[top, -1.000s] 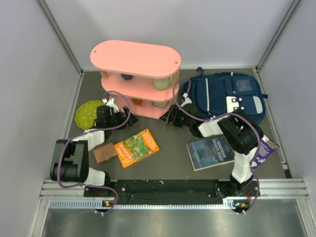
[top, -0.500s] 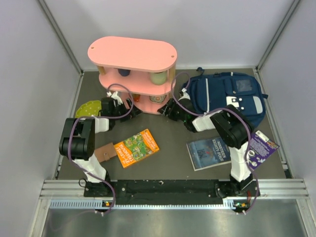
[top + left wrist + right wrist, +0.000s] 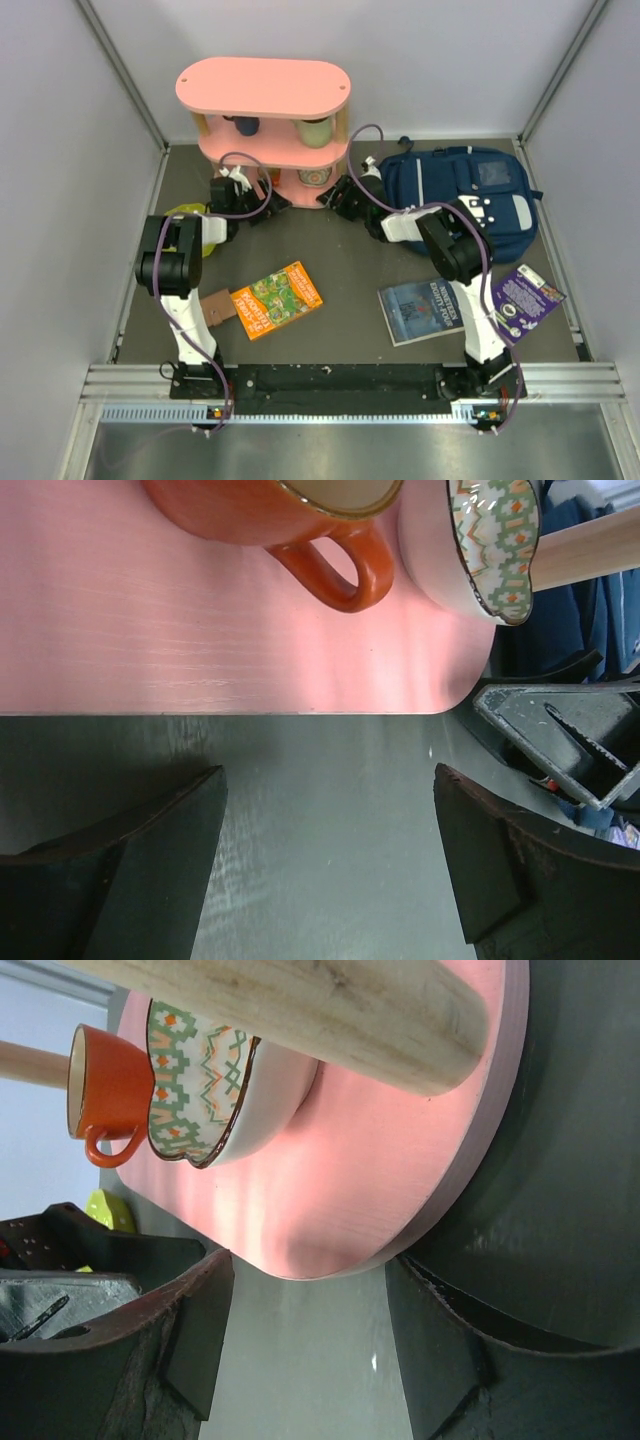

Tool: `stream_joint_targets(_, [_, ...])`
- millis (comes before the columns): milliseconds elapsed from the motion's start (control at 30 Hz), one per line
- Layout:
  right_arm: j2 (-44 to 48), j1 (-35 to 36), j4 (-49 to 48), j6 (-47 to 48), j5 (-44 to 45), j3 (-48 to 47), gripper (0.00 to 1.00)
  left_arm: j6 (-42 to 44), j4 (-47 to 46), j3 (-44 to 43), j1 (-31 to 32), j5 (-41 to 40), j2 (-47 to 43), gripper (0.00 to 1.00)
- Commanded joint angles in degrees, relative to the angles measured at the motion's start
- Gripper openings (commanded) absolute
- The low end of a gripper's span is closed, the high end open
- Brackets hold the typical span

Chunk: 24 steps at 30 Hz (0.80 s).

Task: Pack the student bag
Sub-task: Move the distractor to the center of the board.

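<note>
The student bag (image 3: 465, 195), navy with white patches, lies flat at the back right of the table. Both arms reach out to the bottom board of a pink shelf unit (image 3: 265, 90) standing left of the bag. My left gripper (image 3: 258, 208) is at the board's front left, and in its wrist view (image 3: 328, 780) the jaws are open with only bare table between them. My right gripper (image 3: 338, 196) is at the board's right end. In the right wrist view (image 3: 310, 1270) it is open too, and the board's rounded end (image 3: 330, 1230) sits right at the fingertips.
The shelf's lower board carries an orange mug (image 3: 290, 510) and a patterned bowl (image 3: 490, 540). On the table lie an orange book (image 3: 277, 299), a blue book (image 3: 427, 310), a purple packet (image 3: 522, 298), a brown wallet (image 3: 212, 310) and a green item (image 3: 190, 215).
The pink shelf has slid toward the back wall. Both arms have stretched out after it, their grippers staying at its base. Both pairs of jaws have narrowed slightly.
</note>
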<state>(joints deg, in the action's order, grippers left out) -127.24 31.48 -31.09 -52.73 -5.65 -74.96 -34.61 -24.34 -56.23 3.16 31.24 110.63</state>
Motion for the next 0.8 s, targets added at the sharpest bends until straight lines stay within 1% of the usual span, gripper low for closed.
stream_joint_targets(0, [-3.4,-1.5,0.2,0.5,-0.9,-7.7,0.62,-1.9,-3.9,-6.2,0.4,3.1,2.5,0.88])
stream_joint_targets(233, [-9.1,-2.8,4.0,0.8,-3.0,-16.0,0.63,-4.5,-6.6,-6.9,0.5,3.6,5.0,0.88])
stream_joint_targets(367, [-10.7,-3.3,6.2,1.8,-3.4,-20.5,0.64,-4.8,-6.9,-7.1,0.8,3.4,5.7,0.87])
stream_joint_targets(433, [-11.1,-3.4,6.7,2.0,-3.5,-21.5,0.64,-4.7,-6.8,-7.2,0.8,3.1,5.9,0.87])
stream_joint_targets(567, [-13.8,-3.4,9.0,2.3,-4.1,-26.3,0.64,-3.4,-3.8,-10.9,0.4,2.9,7.1,0.88])
stream_joint_targets(633, [-14.0,-3.3,8.9,2.4,-4.4,-26.5,0.64,-3.4,-2.4,-12.3,0.2,4.0,7.9,0.87])
stream_joint_targets(767, [-14.4,-3.3,8.8,2.0,-4.7,-26.4,0.65,-4.1,-2.0,-13.1,-0.4,3.3,8.4,0.88])
